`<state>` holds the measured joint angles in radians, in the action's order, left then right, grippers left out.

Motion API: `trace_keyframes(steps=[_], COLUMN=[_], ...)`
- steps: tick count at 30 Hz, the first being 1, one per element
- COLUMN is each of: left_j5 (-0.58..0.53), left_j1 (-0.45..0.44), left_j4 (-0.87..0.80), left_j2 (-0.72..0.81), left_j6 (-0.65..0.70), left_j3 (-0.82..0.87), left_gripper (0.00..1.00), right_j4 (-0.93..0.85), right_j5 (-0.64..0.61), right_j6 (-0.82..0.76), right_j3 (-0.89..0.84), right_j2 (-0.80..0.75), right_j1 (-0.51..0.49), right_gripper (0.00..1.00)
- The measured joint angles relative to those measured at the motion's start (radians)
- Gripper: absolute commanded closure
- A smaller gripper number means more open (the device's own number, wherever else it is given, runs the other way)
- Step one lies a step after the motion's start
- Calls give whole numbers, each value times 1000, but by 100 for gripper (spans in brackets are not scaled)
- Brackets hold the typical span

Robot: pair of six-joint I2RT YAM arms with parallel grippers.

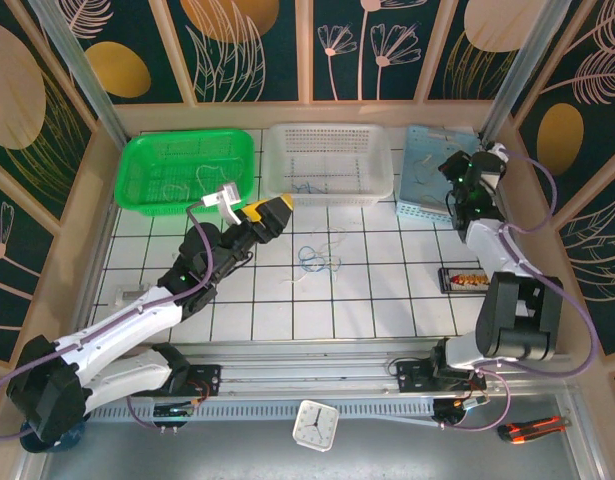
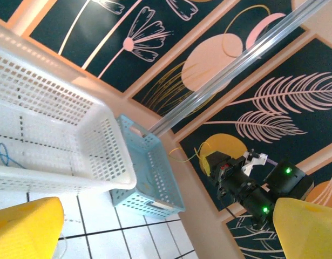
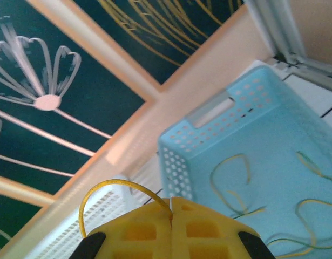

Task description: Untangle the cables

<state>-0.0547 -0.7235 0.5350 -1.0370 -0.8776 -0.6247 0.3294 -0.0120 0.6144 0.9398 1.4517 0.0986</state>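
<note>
Right claw pinching yellow cable, blue basket below, tangle mid-table

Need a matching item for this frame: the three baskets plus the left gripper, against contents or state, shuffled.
Column one:
1. green basket
2. white basket
3. light blue basket
4. left gripper

Column two:
A. blue cable inside
B. open
C. yellowish cables inside
D. white cables inside

Pairs: 1-D, 2-A, 3-C, 4-B.
</note>
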Motion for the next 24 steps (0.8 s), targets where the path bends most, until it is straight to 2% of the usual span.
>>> trace_keyframes(steps=[3, 4, 5, 9, 14, 20, 24], left_j5=[-4, -5, -4, -4, -4, -9, -14], left_j1=[0, 0, 0, 0, 0, 0, 1], left_j4=[-20, -24, -27, -42, -49, -79, -106], left_j2=[2, 2, 2, 2, 5, 5, 4], left_j6=[8, 10, 11, 16, 23, 46, 69], left_j3=[3, 4, 4, 4, 10, 14, 16], left_gripper=[1, 1, 1, 1, 1, 1, 1], right_j4=[-24, -40, -55, -116, -150, -154, -152], right_j5=[2, 6, 10, 40, 82, 145, 179], right_j6=[-7, -12, -15, -35, -36, -29, -30], right_j3=[46, 68, 89, 158, 158, 115, 69], right_j2=[70, 98, 121, 202, 196, 104, 2], right_j1=[36, 46, 53, 66, 65, 39, -51], right_gripper=[57, 50, 48, 45, 45, 45, 45])
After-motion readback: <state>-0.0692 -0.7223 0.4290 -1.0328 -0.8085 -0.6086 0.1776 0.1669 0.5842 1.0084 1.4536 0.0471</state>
